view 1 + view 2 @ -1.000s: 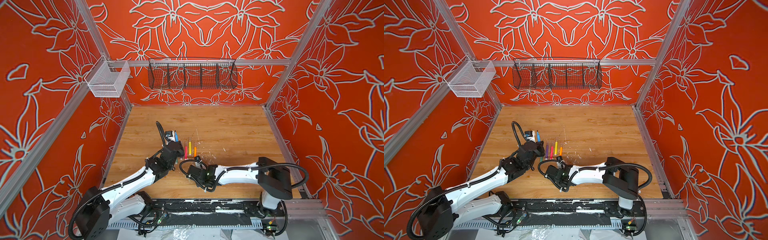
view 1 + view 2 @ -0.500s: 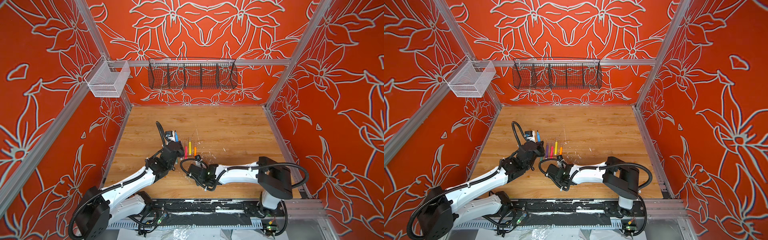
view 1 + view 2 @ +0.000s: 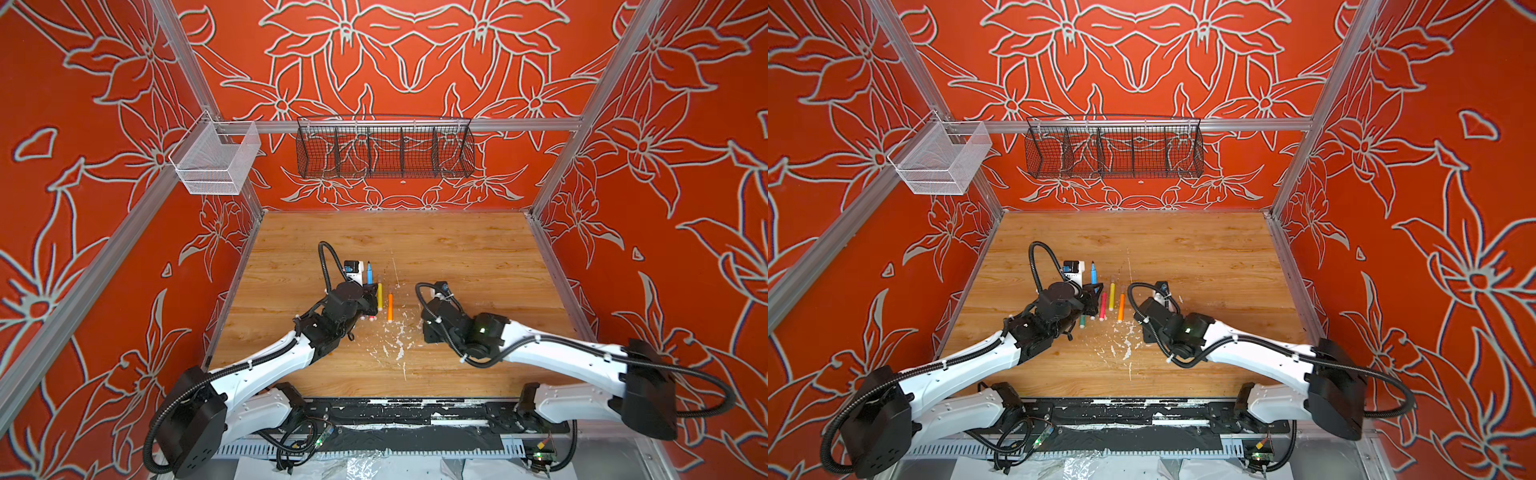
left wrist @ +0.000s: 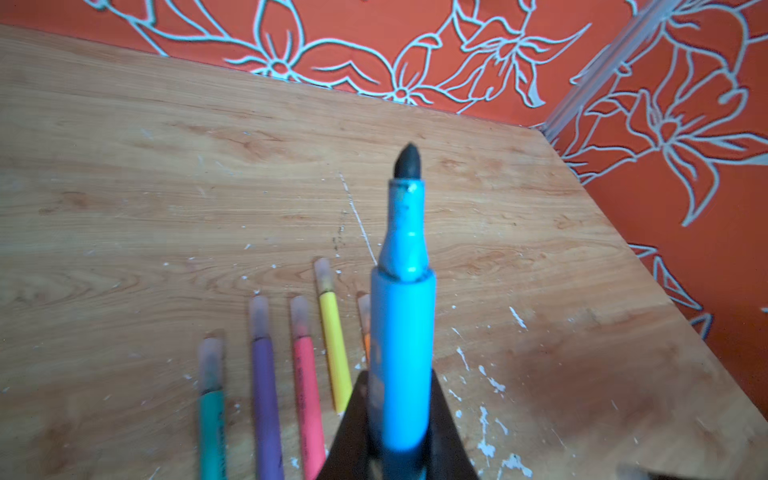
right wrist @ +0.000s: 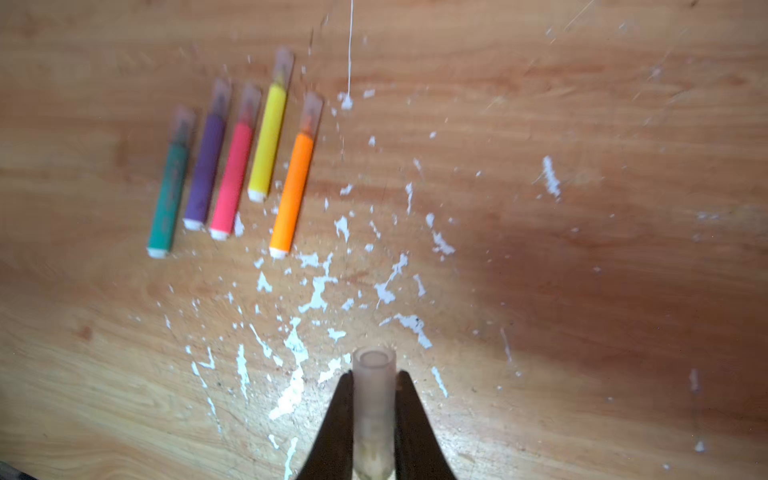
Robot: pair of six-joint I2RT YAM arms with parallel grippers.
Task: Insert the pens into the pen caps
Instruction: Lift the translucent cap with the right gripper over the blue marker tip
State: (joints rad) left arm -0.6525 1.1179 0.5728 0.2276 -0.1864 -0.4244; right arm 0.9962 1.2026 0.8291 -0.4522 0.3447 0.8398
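Blue pen (image 4: 401, 332) — uncapped, its dark tip bare — is clamped in the left gripper (image 4: 399, 419). The jaws are closed tight on its barrel and the tip points toward the back wall. The right gripper (image 5: 373, 415) is pinched on a clear cap (image 5: 372, 374), whose open mouth faces away from the wrist, over white flecks (image 5: 316, 291). Side by side on the wooden table (image 5: 582, 291) lie the green pen (image 5: 168, 195), purple pen (image 5: 206, 166), pink pen (image 5: 232, 174), yellow pen (image 5: 268, 141) and orange pen (image 5: 293, 191) — each apparently capped, though blur makes that uncertain.
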